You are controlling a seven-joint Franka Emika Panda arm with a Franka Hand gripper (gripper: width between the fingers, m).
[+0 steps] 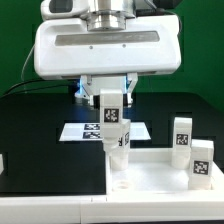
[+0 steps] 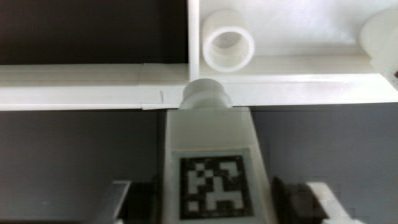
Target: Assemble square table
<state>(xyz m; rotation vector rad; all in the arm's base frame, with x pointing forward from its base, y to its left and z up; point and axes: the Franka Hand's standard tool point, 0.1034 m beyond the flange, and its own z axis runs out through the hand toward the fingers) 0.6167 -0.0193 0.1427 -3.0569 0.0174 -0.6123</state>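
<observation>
One leg sits clamped between the gripper jaws, while both views show the tabletop's hole just beyond its tip.

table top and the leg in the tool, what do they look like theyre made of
Table top: looks like white plastic with a smooth, slightly glossy finish; its raised rims and round hole seem moulded. Leg, held in the tool: apparently the same matte white plastic, with a printed black-and-white tag on it, likely a paper sticker.

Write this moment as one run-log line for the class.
stage: leg insertion | gripper: shut on leg, held upright | leg tip: at tabletop corner, near hole, not seated | other legs: two standing at exterior view's right, one just behind held leg
</observation>
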